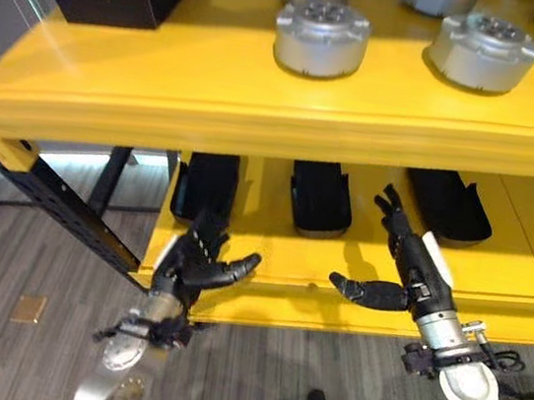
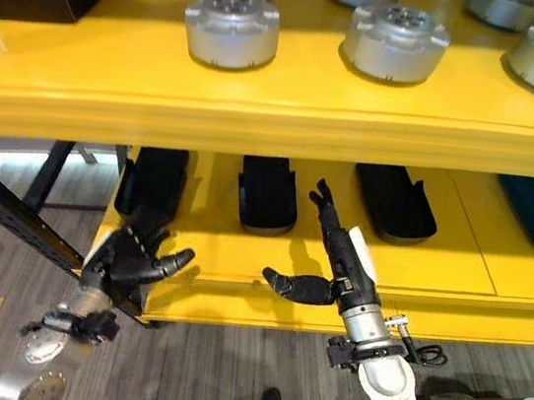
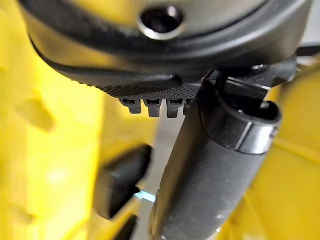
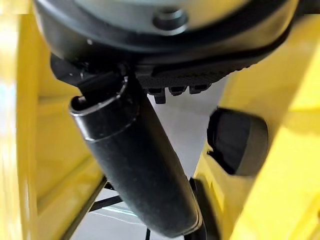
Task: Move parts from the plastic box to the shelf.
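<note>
Left hand (image 1: 200, 262) at 7 o'clock, fingers loose, empty, right hand (image 1: 406, 269) at 5 o'clock, splayed, empty, both over lower yellow shelf (image 1: 358, 263), silver parts (image 1: 321, 36) at 12 o'clock

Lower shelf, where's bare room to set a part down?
On the lower shelf, the front strip ahead of the black trays lies bare between the open left hand and open right hand. The back is crowded with trays.

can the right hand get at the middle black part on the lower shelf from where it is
Probably yes. The right hand is open with fingers straight, just right of the middle black part on the lower shelf, with bare shelf between them and nothing in the way.
</note>
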